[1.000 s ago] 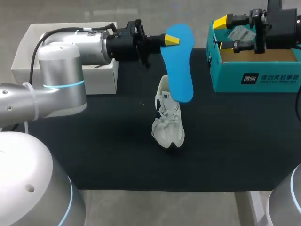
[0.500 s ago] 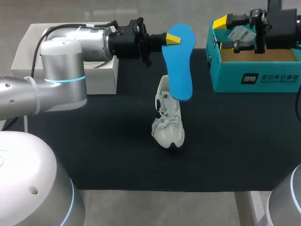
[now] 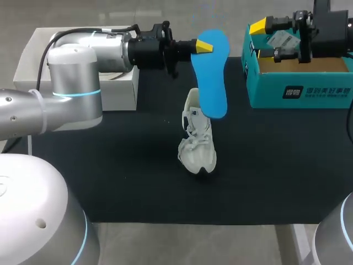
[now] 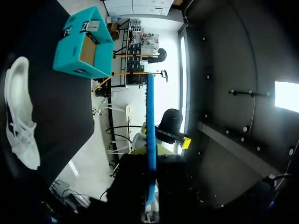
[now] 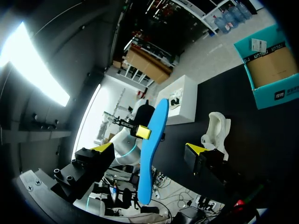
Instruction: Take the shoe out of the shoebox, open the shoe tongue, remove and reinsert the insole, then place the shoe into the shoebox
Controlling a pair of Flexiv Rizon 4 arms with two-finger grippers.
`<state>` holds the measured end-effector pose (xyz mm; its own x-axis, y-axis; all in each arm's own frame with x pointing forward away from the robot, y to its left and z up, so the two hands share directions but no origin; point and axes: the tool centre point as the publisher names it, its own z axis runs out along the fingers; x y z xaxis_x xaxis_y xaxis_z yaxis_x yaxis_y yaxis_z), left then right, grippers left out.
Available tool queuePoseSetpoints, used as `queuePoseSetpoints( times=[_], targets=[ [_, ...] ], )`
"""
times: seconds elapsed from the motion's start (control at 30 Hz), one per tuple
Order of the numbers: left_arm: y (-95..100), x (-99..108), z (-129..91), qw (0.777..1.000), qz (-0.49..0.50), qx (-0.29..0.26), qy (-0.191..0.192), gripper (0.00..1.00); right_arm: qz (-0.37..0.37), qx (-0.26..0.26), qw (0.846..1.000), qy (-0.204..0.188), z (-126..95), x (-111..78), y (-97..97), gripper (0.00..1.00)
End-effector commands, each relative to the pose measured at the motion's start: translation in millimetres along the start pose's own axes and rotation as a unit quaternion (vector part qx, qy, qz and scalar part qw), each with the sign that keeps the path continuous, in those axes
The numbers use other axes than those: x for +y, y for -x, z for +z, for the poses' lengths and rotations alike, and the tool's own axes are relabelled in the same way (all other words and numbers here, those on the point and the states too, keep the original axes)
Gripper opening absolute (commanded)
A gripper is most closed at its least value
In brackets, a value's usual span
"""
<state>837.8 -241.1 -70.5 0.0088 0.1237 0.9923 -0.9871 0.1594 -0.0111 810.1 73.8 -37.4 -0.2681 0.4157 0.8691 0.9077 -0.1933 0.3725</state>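
My left gripper (image 3: 202, 46) is shut on the upper end of a blue insole (image 3: 212, 74), which hangs in the air over the heel of the white shoe (image 3: 197, 138). The shoe lies on the black mat (image 3: 110, 165) with its toe toward the front edge. In the left wrist view the insole (image 4: 151, 126) shows edge-on between the fingers, with the shoe (image 4: 21, 109) and the teal shoebox (image 4: 83, 44) off to one side. My right gripper (image 3: 270, 40) stands open above the shoebox (image 3: 300, 77). Its wrist view looks toward the insole (image 5: 152, 149), the shoe (image 5: 218, 127) and the shoebox (image 5: 273, 70).
A white box (image 3: 38, 61) stands at the mat's back left, behind my left arm; it also shows as the white box (image 5: 182, 100) in the right wrist view. The teal shoebox stands with its top open at the back right.
My left arm has barely moved, and the insole hangs almost where it did. The right arm and the shoe have not moved.
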Motion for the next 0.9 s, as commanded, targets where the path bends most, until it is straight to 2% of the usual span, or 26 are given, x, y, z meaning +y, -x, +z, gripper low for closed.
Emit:
queuePoseSetpoints(
  times=[0.03,0.2,0.33,0.6,0.67,0.9],
  targets=[
    [0.8,-5,2,1.0,0.009,-0.007,-0.008,0.0,0.033,-0.105,0.993,-0.033,7,8.6,-18.1,1.0],
    [0.9,-13,3,0.998,0.04,-0.035,-0.018,0.0,0.059,-0.204,0.976,-0.045,17,12.1,-37.0,1.0],
    [2.8,-17,3,0.999,0.035,-0.034,-0.023,0.0,0.051,-0.282,0.956,-0.069,30,15.8,-56.0,1.0],
    [11.0,-25,3,0.998,0.016,-0.046,-0.03,0.0,0.025,-0.373,0.921,-0.114,42,20.1,-81.1,1.0],
    [12.2,-29,1,0.998,0.006,-0.04,-0.043,0.0,0.021,-0.399,0.909,-0.118,41,19.2,-85.2,1.0],
    [13.2,-37,1,0.999,-0.014,-0.042,-0.032,0.0,0.004,-0.458,0.881,-0.12,35,15.3,-92.7,1.0]
  ],
)
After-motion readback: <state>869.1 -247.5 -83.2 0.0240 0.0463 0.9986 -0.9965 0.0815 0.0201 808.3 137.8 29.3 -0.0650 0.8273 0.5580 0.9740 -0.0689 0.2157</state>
